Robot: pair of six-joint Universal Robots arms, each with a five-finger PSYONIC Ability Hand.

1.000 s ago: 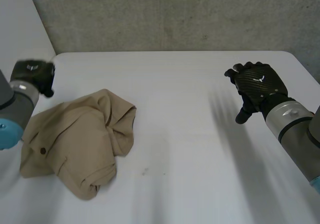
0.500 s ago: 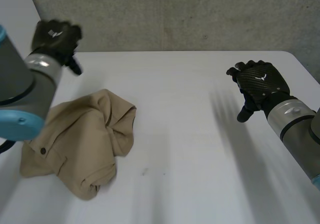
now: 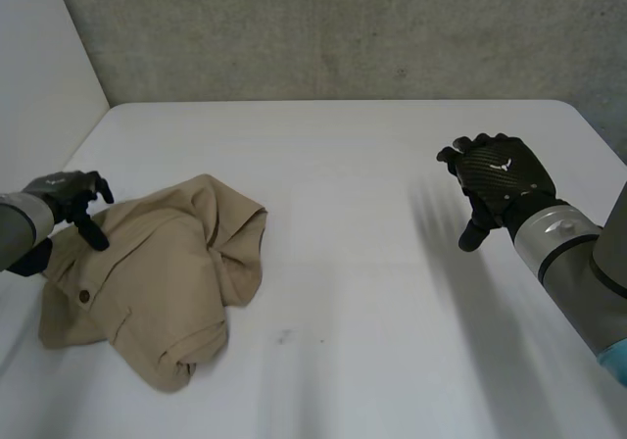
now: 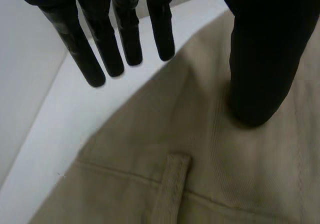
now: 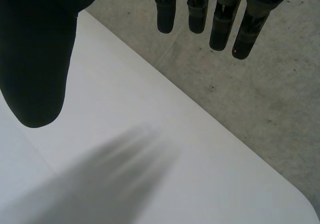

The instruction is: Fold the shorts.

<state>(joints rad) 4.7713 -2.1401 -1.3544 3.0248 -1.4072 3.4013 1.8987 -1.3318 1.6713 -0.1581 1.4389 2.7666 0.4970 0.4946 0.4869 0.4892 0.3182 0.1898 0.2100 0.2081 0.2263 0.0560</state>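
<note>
Shorts (image 3: 162,277) sit bunched at the desk's (image 3: 372,292) eight o'clock, crumpled, nothing folded yet. Left hand (image 3: 64,192) hangs at their ten o'clock edge by the waistband. Its fingers (image 4: 95,59) are straight and reach past the cloth's edge, thumb (image 4: 257,74) over the cloth near a belt loop (image 4: 170,184), gripping nothing. Right hand (image 3: 500,174) hovers at three o'clock, well apart, fingers relaxed and empty. Best play, I'd say: pinch the waistband cleanly, bring the right hand across, and spread the heap flat before any fold.

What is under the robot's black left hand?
Under the thumb of the left hand lie beige cloth shorts, near a belt loop; its straight fingers hang over the white table. The shorts hide what lies beneath.
</note>
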